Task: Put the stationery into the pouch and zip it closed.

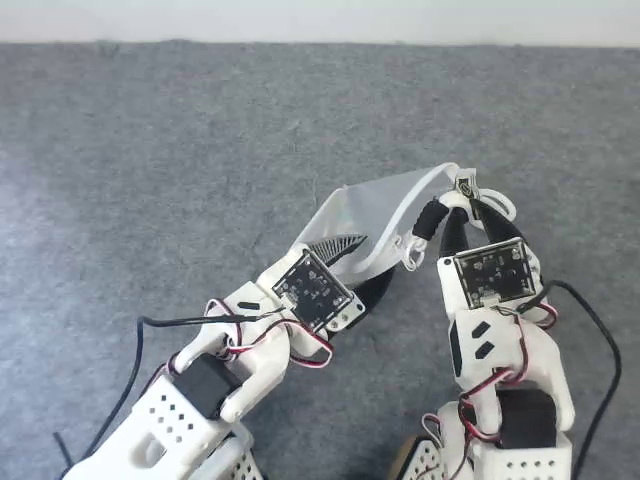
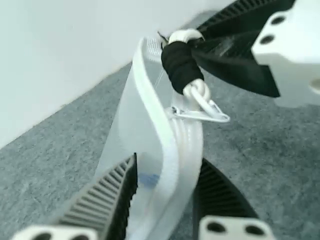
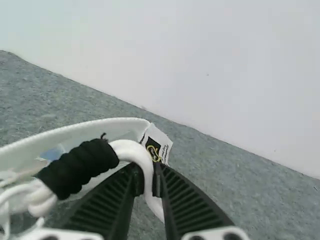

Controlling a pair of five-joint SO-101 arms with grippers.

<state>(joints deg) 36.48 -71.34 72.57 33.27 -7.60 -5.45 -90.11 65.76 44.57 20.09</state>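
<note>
A translucent white pouch hangs off the mat, held up between both arms. My left gripper is part open around the pouch's zipper edge, which runs between its black ribbed fingers. Something blue shows faintly inside the pouch. My right gripper is shut on the white pull cord, just past the cord's black wrap and beside a small tag. The metal zipper slider hangs below that cord, part-way along the zipper.
Grey carpet-like mat covers the table up to a white wall at the back. Both arm bodies fill the front edge, the left one and the right one.
</note>
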